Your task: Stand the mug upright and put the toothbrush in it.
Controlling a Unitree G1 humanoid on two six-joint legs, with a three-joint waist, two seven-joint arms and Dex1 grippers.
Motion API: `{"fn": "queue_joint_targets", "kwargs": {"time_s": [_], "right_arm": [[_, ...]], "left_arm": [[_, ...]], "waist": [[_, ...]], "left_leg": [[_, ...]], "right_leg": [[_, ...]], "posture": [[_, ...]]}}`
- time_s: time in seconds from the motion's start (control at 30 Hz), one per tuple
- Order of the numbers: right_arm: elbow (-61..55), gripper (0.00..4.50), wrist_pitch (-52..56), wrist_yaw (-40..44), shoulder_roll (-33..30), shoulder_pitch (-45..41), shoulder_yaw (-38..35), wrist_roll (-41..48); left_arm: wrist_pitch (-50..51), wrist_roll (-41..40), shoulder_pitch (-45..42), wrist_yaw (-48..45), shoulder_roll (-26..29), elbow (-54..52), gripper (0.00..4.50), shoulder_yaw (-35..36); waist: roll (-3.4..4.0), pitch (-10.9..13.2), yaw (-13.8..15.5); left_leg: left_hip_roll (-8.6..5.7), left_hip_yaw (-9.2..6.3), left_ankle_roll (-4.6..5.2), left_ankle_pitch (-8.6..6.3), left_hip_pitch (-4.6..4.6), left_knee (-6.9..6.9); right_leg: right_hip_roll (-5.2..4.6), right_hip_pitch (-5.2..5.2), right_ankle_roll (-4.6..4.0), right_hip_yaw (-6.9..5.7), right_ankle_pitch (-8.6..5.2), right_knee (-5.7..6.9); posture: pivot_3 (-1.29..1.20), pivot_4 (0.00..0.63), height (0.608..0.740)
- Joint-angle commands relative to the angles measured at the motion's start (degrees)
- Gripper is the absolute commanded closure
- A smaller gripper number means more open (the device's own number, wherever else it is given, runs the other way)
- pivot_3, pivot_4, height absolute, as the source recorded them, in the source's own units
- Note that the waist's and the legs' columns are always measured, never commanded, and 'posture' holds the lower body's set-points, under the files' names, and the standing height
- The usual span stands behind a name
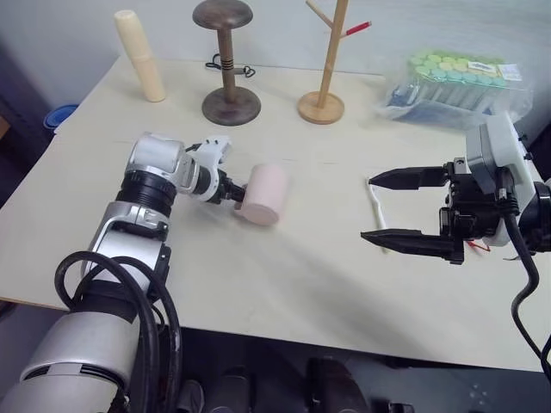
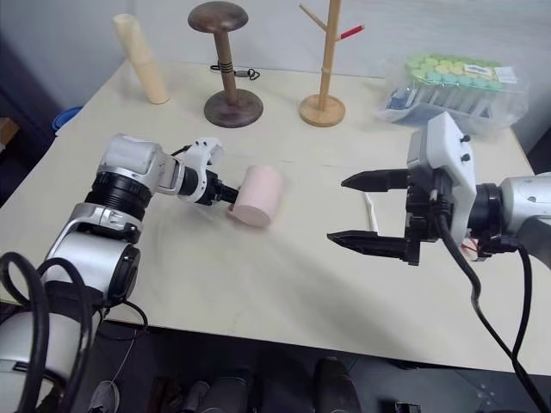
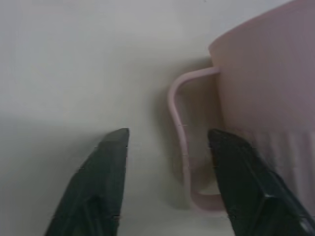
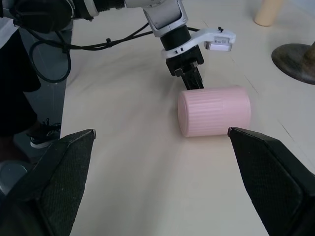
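Observation:
The pale pink ribbed mug [image 1: 263, 194] lies on its side in the middle of the table [image 1: 284, 284]. My left gripper [image 1: 234, 196] reaches its left end. In the left wrist view the two black fingers [image 3: 112, 152] stand apart on either side of the mug's thin handle [image 3: 178, 123], and a gap shows on both sides of it. The white toothbrush [image 1: 375, 205] lies flat on the table to the right of the mug, partly hidden by my right gripper [image 2: 336, 209]. That gripper hovers open and empty, pointing toward the mug [image 4: 214, 110].
Along the back stand a tall cream cylinder [image 1: 139, 56], a dark wooden stand [image 1: 228, 64] and a light wooden branch stand [image 1: 325, 73]. A clear box of green-capped tubes [image 1: 456, 82] sits at the back right. A small red item [image 1: 479, 247] lies under my right hand.

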Motion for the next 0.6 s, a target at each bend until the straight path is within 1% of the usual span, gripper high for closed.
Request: {"fn": "queue_joint_targets", "kwargs": {"time_s": [0.03,0.13,0.17,0.33,0.37,0.4,0.47,0.57,0.6], "right_arm": [[-0.97,0.00,-0.17,-0.31,-0.60,0.43,-2.76,1.35],[-1.46,0.00,0.06,-0.21,-1.23,2.09,-3.70,1.54],[-1.54,0.00,0.08,-0.23,-1.30,2.46,-3.93,1.61],[-1.85,0.00,0.08,-1.36,-1.23,5.16,-5.66,1.06],[-1.84,0.00,0.22,-1.91,-1.17,5.86,-6.14,1.01],[-1.92,0.00,0.31,-2.38,-1.14,6.76,-6.65,0.79],[-2.30,0.00,0.43,-3.09,-1.14,9.02,-7.97,0.30],[-2.69,0.00,0.55,-4.80,-0.70,12.08,-10.05,-0.26],[-2.71,0.00,0.68,-5.44,-0.51,12.61,-10.54,-0.10]], "left_arm": [[1.40,1.25,1.05,-2.14,-2.04,4.35,3.32,-1.03],[2.48,1.32,0.71,-1.87,-2.34,5.53,4.28,0.85],[2.76,1.31,0.72,-1.81,-2.34,5.70,4.48,1.34],[5.52,0.86,1.89,0.00,-1.79,4.05,4.48,4.82],[6.07,-0.19,2.42,0.92,-1.91,2.53,4.48,7.24],[5.47,-1.57,3.54,1.70,-2.18,-0.58,4.48,10.02],[4.42,-4.13,7.21,1.73,-2.76,-10.52,4.48,13.46],[-4.68,-4.77,17.37,3.95,-4.38,-32.56,4.48,14.64],[-6.72,-4.92,19.96,4.74,-4.97,-37.54,4.48,14.85]], "waist": [[0.00,0.00,0.22],[-0.01,0.00,0.23],[-0.01,0.00,0.26],[-0.02,-0.01,0.18],[-0.02,-0.01,0.15],[-0.01,-0.01,0.15],[-0.01,-0.01,0.18],[-0.01,-0.01,0.26],[-0.03,0.00,0.28]], "left_leg": [[-0.01,0.00,0.01,0.00,0.00,0.00],[-0.03,-0.01,0.05,-0.01,0.00,0.00],[-0.04,-0.01,0.07,0.00,-0.01,0.00],[-0.04,-0.02,0.08,0.00,0.00,0.00],[-0.04,-0.03,0.08,0.00,0.00,0.00],[-0.04,-0.02,0.08,0.00,0.00,0.00],[-0.02,-0.03,0.09,0.00,0.00,-0.01],[0.16,-0.12,0.09,0.00,-0.07,0.00],[0.12,-0.13,0.10,0.01,-0.07,-0.01]], "right_leg": [[-0.01,0.01,0.01,0.00,0.00,-0.01],[-0.03,0.03,0.03,0.00,0.02,-0.01],[-0.04,0.03,0.04,0.00,0.02,-0.02],[-0.06,0.03,0.05,-0.01,0.03,-0.01],[-0.06,0.04,0.05,-0.01,0.03,-0.01],[-0.06,0.03,0.05,0.00,0.03,-0.01],[-0.10,0.03,0.06,0.01,0.03,-0.01],[-0.28,0.00,0.06,-0.02,0.03,0.01],[-0.37,0.00,0.08,-0.03,0.04,-0.01]], "posture": [[0.00,0.150,0.740],[0.00,0.150,0.740],[0.00,0.150,0.740],[0.00,0.150,0.740],[0.00,0.150,0.740],[0.00,0.150,0.740],[0.00,0.150,0.740],[0.00,0.150,0.740],[0.00,0.150,0.740]]}}
